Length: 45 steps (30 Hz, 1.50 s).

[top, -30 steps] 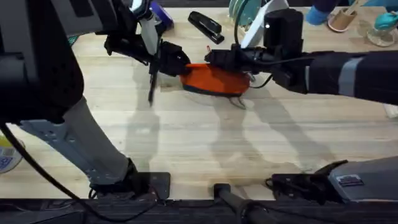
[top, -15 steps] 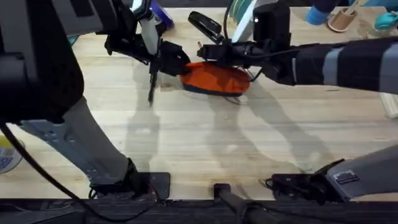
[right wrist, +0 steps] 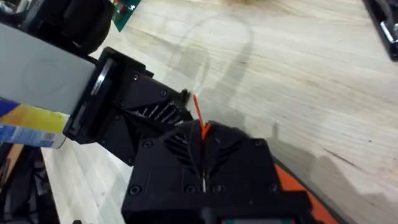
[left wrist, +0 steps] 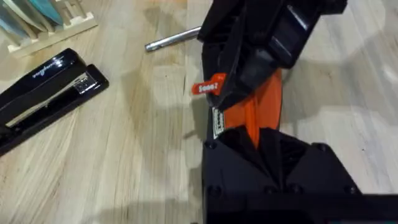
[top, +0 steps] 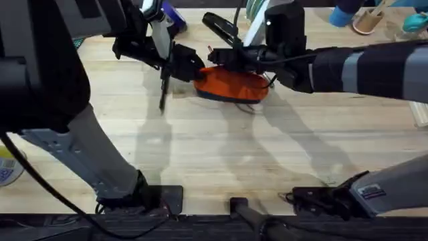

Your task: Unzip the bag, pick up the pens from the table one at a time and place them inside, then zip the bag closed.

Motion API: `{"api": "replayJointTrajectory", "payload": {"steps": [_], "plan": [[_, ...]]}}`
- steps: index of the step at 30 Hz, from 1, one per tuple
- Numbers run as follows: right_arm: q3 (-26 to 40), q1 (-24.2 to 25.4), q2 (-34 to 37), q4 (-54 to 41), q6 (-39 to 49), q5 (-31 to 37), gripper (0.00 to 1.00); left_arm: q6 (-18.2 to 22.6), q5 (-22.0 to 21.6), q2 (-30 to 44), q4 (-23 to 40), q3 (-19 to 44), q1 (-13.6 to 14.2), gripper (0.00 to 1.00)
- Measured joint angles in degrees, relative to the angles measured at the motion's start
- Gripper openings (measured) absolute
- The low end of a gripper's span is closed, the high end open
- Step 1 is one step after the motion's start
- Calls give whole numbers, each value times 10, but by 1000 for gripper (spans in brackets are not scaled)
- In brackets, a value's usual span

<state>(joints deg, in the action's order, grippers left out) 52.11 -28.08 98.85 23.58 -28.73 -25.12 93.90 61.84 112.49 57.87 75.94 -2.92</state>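
Note:
The orange bag (top: pixel 241 86) lies on the table (top: pixel 221 154) toward the far middle, dark base down. My left gripper (top: pixel 194 70) is shut on the bag's left end (left wrist: pixel 264 106). Just to its right, my right gripper (top: pixel 218 59) sits over the bag's top, shut on the orange zip pull (left wrist: pixel 208 88), which runs as a thin strip (right wrist: pixel 199 118) between its fingers. A silvery pen (left wrist: pixel 171 40) lies beyond the bag, near the right gripper.
A black stapler (top: pixel 221 28) lies behind the bag, close to the right arm. A blue object (top: pixel 172 15) and a rack with teal items (top: pixel 257 10) line the far edge, with cups (top: pixel 364 20) at the far right. Bare wood stretches in front of the bag.
My right gripper has slid left along the top of the bag, toward the left gripper, and its arm has swung farther back. The left gripper has stayed put.

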Motion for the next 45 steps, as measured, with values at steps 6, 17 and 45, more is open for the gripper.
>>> {"api": "replayJointTrajectory", "payload": {"steps": [6,17,45], "plan": [[1,-5,0,9,-13,9,30,0,0,0,0,0,0,42],[2,-16,0,21,-47,18,30,0,0,0,0,1,0,42],[5,-33,0,23,-86,50,30,0,0,0,0,1,0,42]]}}
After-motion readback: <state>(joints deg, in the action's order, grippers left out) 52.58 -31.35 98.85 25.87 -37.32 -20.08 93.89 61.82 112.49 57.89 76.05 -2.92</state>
